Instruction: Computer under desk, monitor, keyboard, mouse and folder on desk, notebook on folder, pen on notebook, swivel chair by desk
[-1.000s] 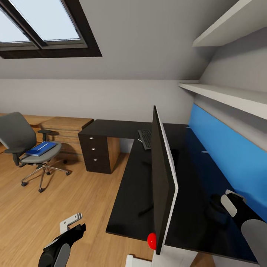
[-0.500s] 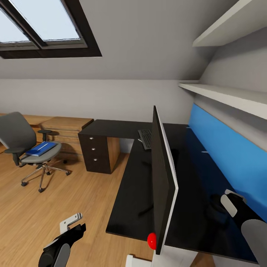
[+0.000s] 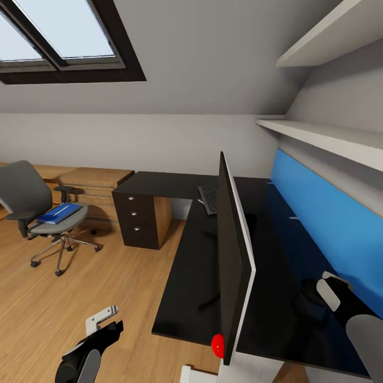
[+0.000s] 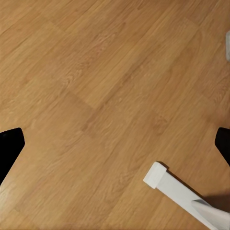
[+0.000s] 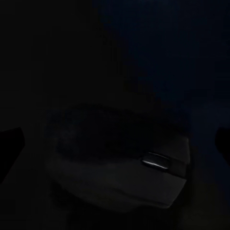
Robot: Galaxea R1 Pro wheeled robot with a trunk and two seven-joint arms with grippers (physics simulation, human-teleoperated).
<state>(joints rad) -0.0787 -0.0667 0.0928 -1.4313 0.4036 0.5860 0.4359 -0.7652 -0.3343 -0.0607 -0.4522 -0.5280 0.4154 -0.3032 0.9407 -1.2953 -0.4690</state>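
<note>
With the right gripper (image 3: 331, 290) spread open over the mouse (image 5: 117, 160) on the desk (image 3: 276, 250), behind the monitor (image 3: 230, 255), descend squarely, or a closing finger can knock the mouse aside toward that monitor.

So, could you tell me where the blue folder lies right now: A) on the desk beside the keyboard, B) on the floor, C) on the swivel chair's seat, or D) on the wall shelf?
C: the folder lies flat on the seat of the swivel chair, which stands apart from the desk.
</note>
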